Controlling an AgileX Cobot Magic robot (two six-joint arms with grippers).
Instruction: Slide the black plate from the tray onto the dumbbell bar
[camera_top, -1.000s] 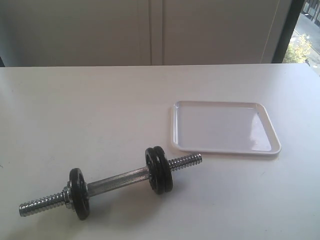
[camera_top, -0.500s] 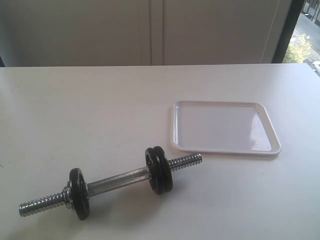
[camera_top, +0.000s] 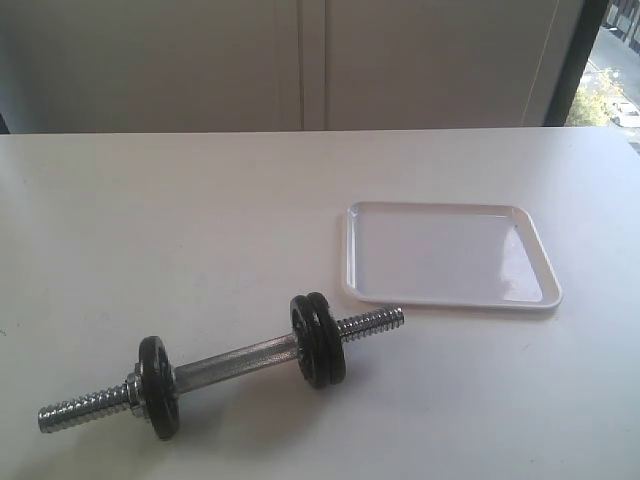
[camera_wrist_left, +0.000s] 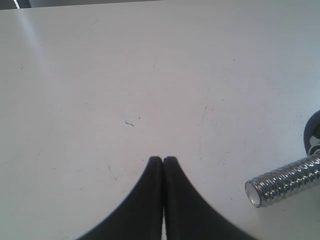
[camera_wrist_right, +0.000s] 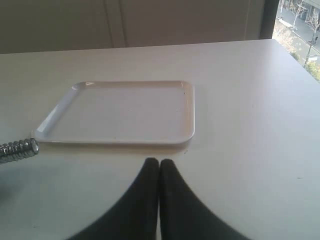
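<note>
Loaded dumbbell bar (camera_top: 235, 357) on the white counter (camera_top: 200, 220), with the tray (camera_top: 450, 302) to its right.

The bar lies slantwise at the near left. Its left threaded end is nearer, and its right threaded end points toward the tray's near left corner but stays apart from it. Two black discs stand on the bar, touching face to face beside the right thread. The outer of them is the black plate (camera_top: 333, 355), though the two look alike. A third disc (camera_top: 158, 387) stands by the left thread. The glossy tray lies flat, farther back on the right. The left fingers (camera_wrist_left: 156, 167) are pressed together, gripping nothing, over bare counter close to the bar's left threaded tip. The right fingers (camera_wrist_right: 151, 170) are also pressed tip to tip, gripping nothing, on the near side of the tray.
</note>
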